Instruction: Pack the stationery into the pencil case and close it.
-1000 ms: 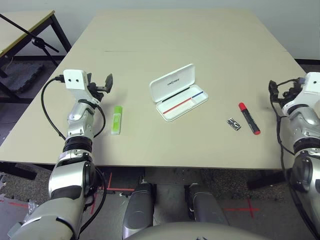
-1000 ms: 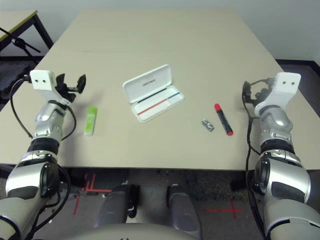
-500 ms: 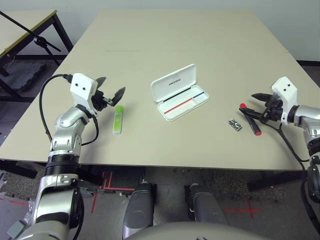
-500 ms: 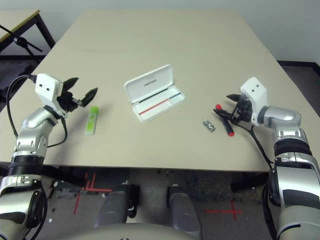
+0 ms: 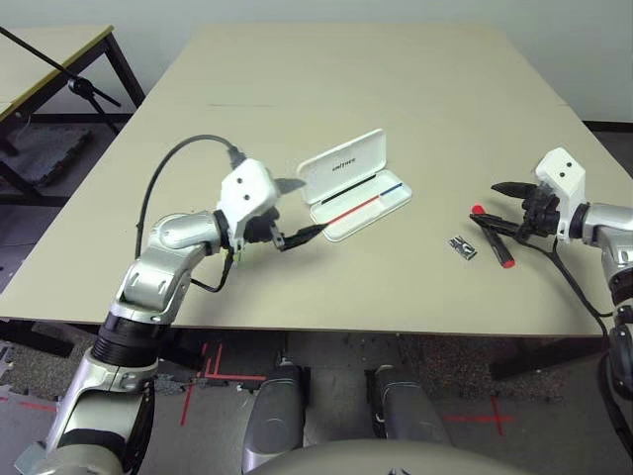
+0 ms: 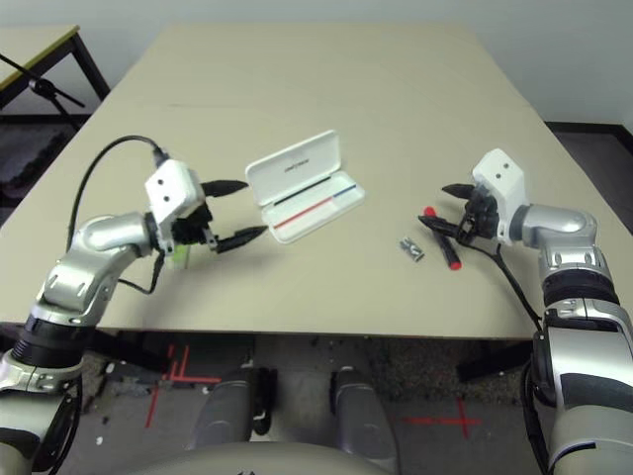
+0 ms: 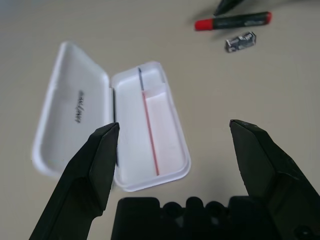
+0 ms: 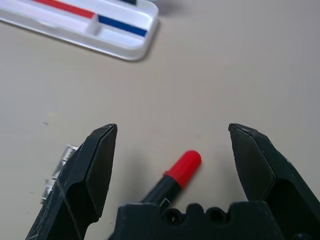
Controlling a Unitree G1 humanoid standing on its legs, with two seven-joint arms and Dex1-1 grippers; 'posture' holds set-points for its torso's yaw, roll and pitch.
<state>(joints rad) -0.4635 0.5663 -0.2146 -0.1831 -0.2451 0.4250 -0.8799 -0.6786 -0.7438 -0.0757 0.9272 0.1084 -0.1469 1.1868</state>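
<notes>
Now the left gripper (image 6: 237, 212), spread wide, has been swung inward over the highlighter (image 6: 180, 256) to beside the open pencil case (image 6: 307, 188). The right gripper (image 6: 439, 206), also wide open, has been kept above the red-capped marker (image 6: 450, 249), near the clip (image 6: 411, 248). All 3 items are seen outside the case.

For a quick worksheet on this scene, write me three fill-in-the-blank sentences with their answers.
1. The lid of the pencil case stands ____.
2. The stripe inside the tray is blue and ____.
3. The marker near the right claw has a cap coloured ____.

Missing words: open; red; red.
</notes>
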